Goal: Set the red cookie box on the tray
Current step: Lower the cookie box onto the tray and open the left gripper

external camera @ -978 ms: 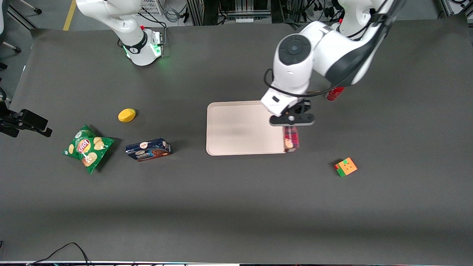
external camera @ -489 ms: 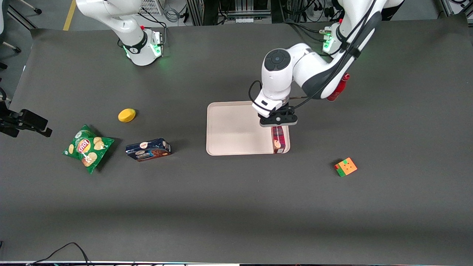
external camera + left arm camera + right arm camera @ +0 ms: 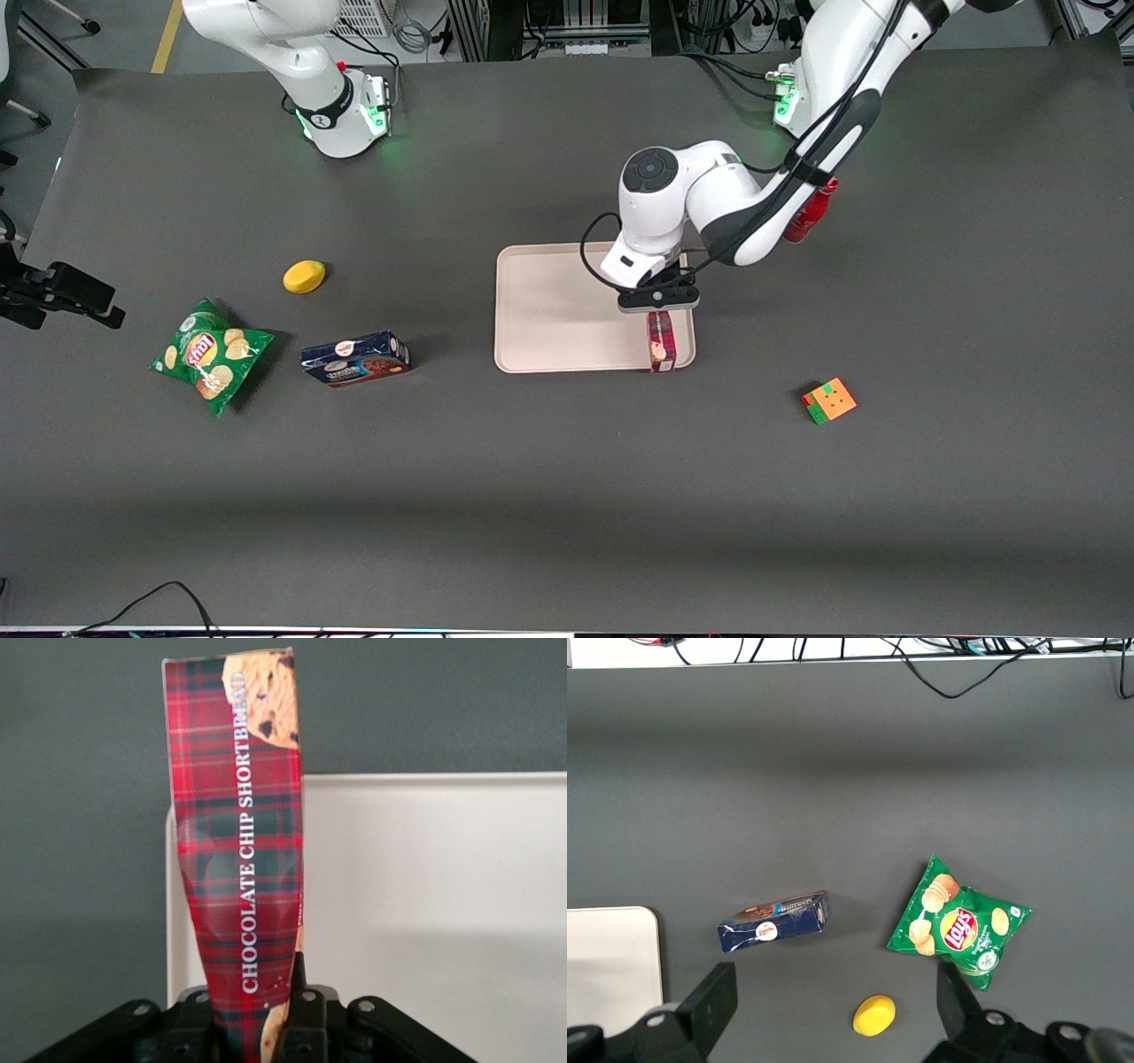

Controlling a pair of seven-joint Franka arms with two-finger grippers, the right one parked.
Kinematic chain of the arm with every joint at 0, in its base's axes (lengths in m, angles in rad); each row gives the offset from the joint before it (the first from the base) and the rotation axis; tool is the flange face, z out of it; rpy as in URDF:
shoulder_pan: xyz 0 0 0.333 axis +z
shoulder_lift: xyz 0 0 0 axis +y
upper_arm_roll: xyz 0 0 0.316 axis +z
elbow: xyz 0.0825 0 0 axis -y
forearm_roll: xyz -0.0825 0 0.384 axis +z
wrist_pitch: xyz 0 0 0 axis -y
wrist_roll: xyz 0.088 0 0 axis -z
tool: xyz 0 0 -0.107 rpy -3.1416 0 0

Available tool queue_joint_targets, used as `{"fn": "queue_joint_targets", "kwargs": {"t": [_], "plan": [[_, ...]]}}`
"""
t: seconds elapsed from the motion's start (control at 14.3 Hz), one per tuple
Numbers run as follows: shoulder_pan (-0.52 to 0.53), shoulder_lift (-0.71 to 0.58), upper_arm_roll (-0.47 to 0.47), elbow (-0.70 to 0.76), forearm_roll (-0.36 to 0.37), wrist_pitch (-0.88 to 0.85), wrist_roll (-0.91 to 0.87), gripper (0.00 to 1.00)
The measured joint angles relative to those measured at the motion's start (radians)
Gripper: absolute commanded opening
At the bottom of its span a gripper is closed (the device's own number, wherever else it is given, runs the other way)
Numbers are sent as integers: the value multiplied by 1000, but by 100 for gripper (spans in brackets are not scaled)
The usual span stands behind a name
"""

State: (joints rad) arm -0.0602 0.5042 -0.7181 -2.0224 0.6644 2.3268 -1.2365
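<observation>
Here the gripper's (image 3: 656, 299) fingers clamp the red cookie box (image 3: 661, 341) over the tray's (image 3: 567, 310) edge.

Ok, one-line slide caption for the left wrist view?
Left gripper shut on the slim red tartan cardboard cookie box, held over the pale beige tray's rim.

A dark grey bench (image 3: 850, 771) carries four things. A dark-blue cookie box (image 3: 773, 922) lies on its side, with a corner of the pale tray (image 3: 611, 966) near it. A green crisp bag (image 3: 957, 923) lies flat, well apart from the blue box. A small yellow rounded object (image 3: 874, 1015) sits between the two. Black cables (image 3: 957, 673) trail along the bench's edge.
</observation>
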Motion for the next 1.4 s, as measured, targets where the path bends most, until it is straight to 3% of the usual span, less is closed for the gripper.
{"fn": "queue_joint_targets", "kwargs": {"t": [0.7, 0.77, 0.84, 0.98, 1.12, 1.4], "plan": [[-15, 35, -1, -21, 11, 17, -18, 0], [-17, 35, -1, -24, 11, 17, -20, 8], [-18, 36, -1, -26, 11, 17, -22, 27], [-18, 37, 1, -28, 11, 25, -25, 44], [-13, 47, 9, -27, 11, 44, -26, 100], [-3, 73, 21, -21, 11, 63, -27, 100]]}}
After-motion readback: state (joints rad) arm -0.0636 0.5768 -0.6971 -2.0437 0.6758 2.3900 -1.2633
